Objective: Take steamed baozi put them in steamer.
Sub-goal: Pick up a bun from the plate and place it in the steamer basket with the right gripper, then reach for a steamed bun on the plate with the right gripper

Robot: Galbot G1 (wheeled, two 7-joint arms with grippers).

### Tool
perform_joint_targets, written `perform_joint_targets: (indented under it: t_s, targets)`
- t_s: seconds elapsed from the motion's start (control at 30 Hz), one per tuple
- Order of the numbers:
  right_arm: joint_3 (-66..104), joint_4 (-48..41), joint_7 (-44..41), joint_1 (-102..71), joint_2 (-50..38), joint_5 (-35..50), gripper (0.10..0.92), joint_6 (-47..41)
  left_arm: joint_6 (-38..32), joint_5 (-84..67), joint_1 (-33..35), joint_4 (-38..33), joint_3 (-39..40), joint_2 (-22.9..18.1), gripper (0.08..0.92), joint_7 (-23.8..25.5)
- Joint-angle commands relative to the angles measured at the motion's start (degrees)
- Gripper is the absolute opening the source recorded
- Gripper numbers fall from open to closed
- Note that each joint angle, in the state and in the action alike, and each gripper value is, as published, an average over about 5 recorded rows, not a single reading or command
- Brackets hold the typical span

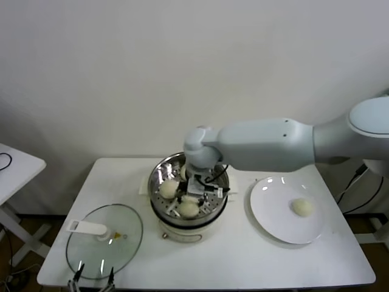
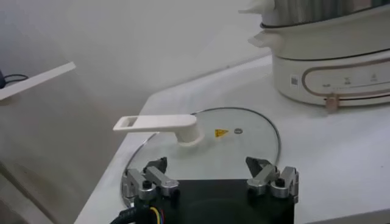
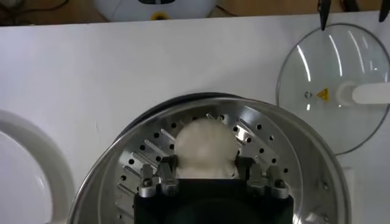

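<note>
The steel steamer (image 1: 159,174) sits on its cream pot at the table's middle. Two baozi lie in it, one at the left (image 1: 168,189) and one at the back (image 1: 189,209). My right gripper (image 1: 198,186) reaches down into the basket. In the right wrist view it (image 3: 205,165) is shut on a third baozi (image 3: 205,146), just over the perforated bottom of the steamer (image 3: 292,159). Another baozi (image 1: 302,207) lies on the white plate (image 1: 267,216) to the right. My left gripper (image 2: 207,165) hangs open at the front left, over the glass lid.
The glass lid (image 1: 91,246) with its white handle (image 2: 157,125) lies flat at the table's front left corner. The pot's body (image 2: 329,67) stands beyond it. A second white table (image 1: 15,164) is off to the left.
</note>
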Motion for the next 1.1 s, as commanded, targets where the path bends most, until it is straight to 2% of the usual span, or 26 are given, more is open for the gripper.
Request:
perform_joint_targets:
  t_s: [0.03, 0.27, 0.47, 0.63, 0.77, 0.93, 1.1]
  targets:
    - [0.7, -3.9, 1.2, -3.9, 2.1, -2.5, 0.645, 0.2, 0.0, 0.0, -0.1, 0.2, 0.1, 0.0, 0.823, 0.0]
    - [0.9, -3.8, 1.6, -2.2, 1.4, -0.5, 0.654, 1.8, 0.0, 0.0, 0.0, 0.2, 0.1, -0.1, 0.823, 0.0]
    - [-0.5, -3.0, 1.2, 2.0, -1.2, 3.7, 0.78, 3.3, 0.1, 0.1, 0.0, 0.0, 0.2, -0.1, 0.823, 0.0]
    - [-4.6, -3.0, -2.4, 9.0, -6.2, 10.0, 0.821, 2.5, 0.1, 0.1, 0.1, -0.1, 0.1, -0.1, 0.823, 0.0]
    - [-12.5, -2.9, -5.2, 16.0, -11.7, 20.1, 0.822, -2.1, 0.0, 0.1, 0.2, -0.3, 0.0, 0.0, 0.823, 0.0]
    - [-19.6, -0.2, -6.4, 22.0, -19.7, 32.8, 0.823, -13.5, 0.0, 0.1, 0.2, -0.6, 0.1, 0.2, 0.823, 0.0]
    - [-23.1, -0.5, -6.0, 21.6, -28.0, 33.0, 0.823, -20.1, 0.0, 0.2, 0.0, -0.6, 0.3, 0.2, 0.823, 0.0]
